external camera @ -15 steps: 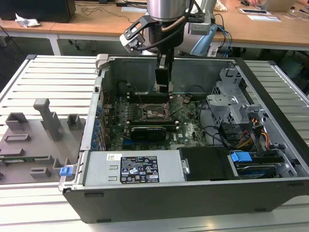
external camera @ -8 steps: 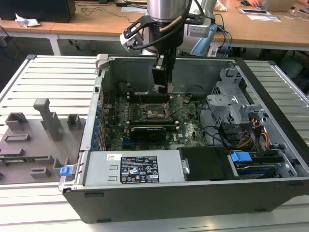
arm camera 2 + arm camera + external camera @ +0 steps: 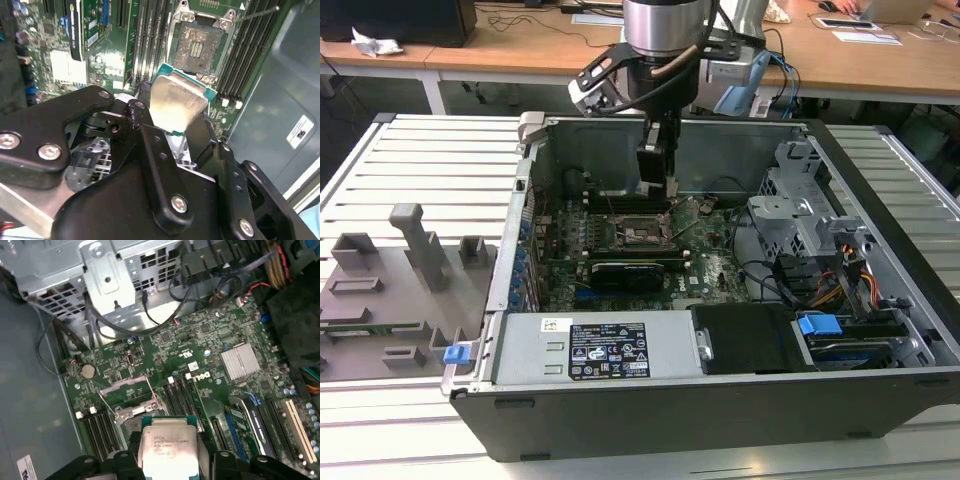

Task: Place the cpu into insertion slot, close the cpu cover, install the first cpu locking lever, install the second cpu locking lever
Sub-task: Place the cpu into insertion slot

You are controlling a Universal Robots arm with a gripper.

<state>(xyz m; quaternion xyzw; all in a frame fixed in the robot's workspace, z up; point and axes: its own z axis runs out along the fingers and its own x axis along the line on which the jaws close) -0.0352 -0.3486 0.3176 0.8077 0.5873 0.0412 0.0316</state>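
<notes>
Stood on a slatted metal table point(image 3: 410, 160) in the exterior view: an open grey computer case point(image 3: 880, 290), sheet-metal walls, with a perforated drive cage point(image 3: 800, 205) toward the exterior view's right. Lay flat on the case floor: the green circuit board point(image 3: 705, 262), crowded with long black slots and small parts. Hung into the case from the silver arm point(image 3: 665, 25): the black gripper point(image 3: 658, 172), poised over the socket area, its tips hard to make out there against the dark parts. Showed in both wrist views as matte black bolted links, fingers point(image 3: 141, 116) clenched on two opposite edges of the cpu point(image 3: 176, 97). Stood swung open beside the socket in the first wrist view: the cpu cover point(image 3: 134, 411), a thin silver-grey frame with the board visible through its window. Sat bare in the second wrist view: the insertion slot point(image 3: 197, 46), square and dark-rimmed, contact field dull gold, apart from the chip and just beyond it. Was held clear of that slot: a flat square with a smooth grey metal top glaring in the light and teal edging, its near edge hidden behind the fingers. Covered part of the slot in the first wrist view.
</notes>
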